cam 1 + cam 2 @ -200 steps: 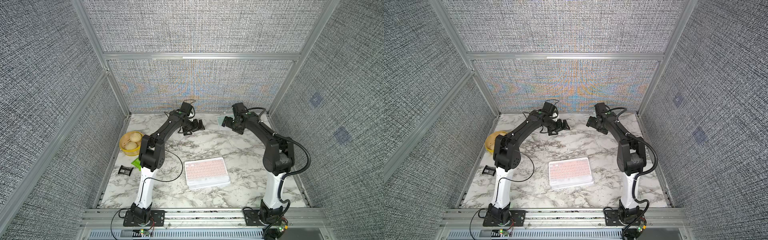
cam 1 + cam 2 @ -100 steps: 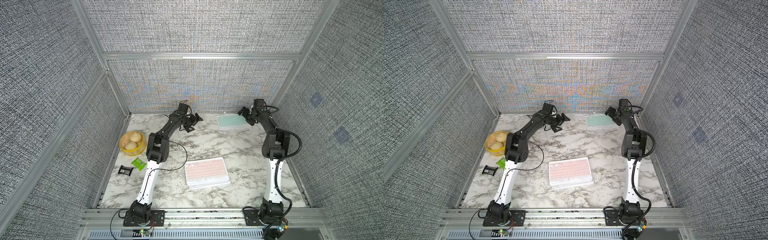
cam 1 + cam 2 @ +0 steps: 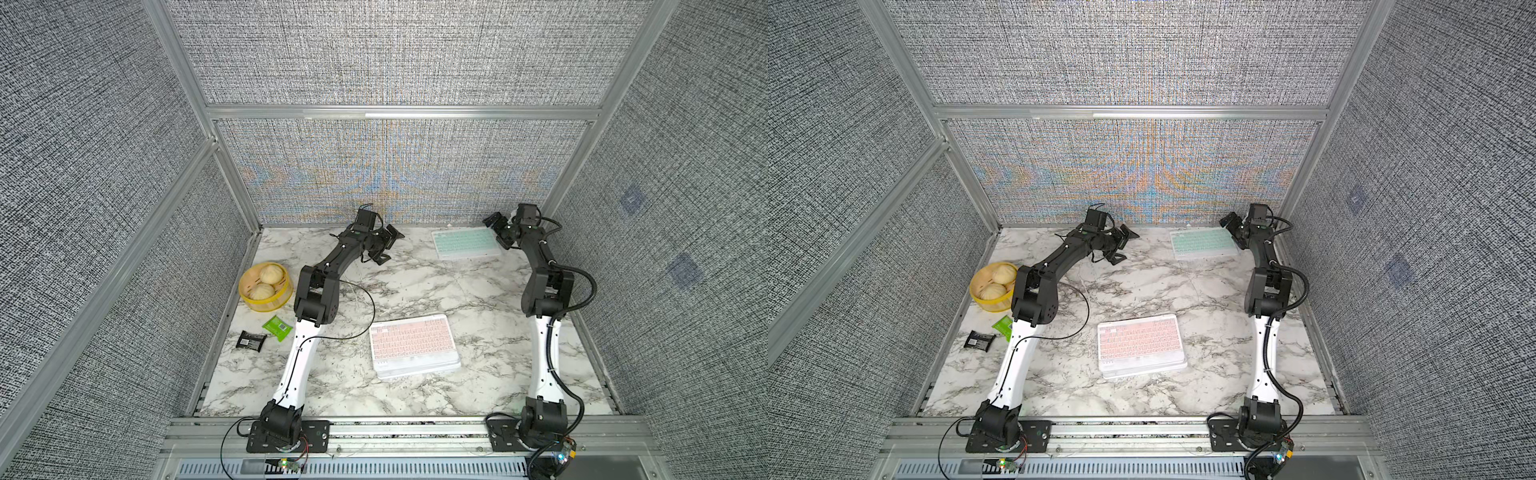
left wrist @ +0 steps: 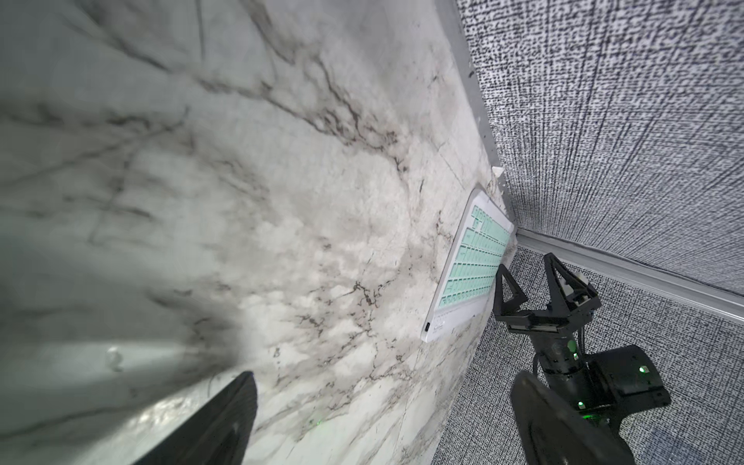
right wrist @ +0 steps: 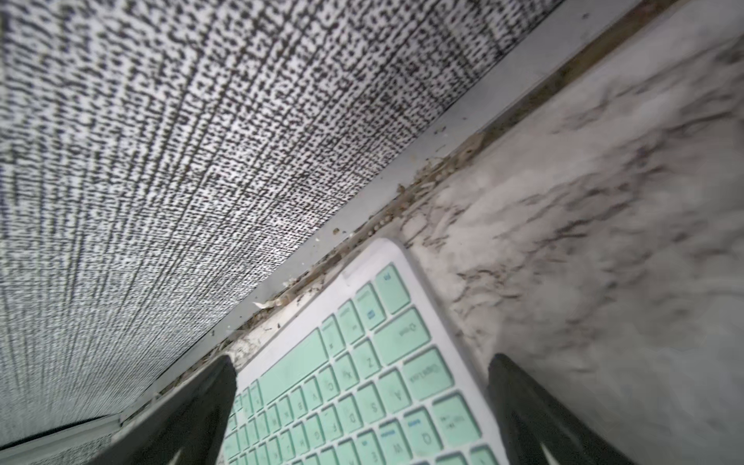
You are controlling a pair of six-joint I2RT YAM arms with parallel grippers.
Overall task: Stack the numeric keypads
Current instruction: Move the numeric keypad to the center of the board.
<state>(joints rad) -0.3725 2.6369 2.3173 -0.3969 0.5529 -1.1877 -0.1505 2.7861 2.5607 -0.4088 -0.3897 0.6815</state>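
A mint green keypad lies flat at the back right, close to the back wall. My right gripper is open at its right end, low over it. In the right wrist view the green keys show between the two spread fingers. A stack of keypads with a pink one on top rests at the front centre. My left gripper hangs open and empty over bare marble at the back centre. Its wrist view shows the mint keypad and the right gripper.
A yellow steamer basket with two buns stands at the left edge. A green packet and a black packet lie in front of it. Grey fabric walls close in the back and both sides.
My right arm swung from the back centre to the back right corner, uncovering the mint keypad. My left arm shifted only a little, its gripper staying near the back centre. The pink-topped stack has not moved.
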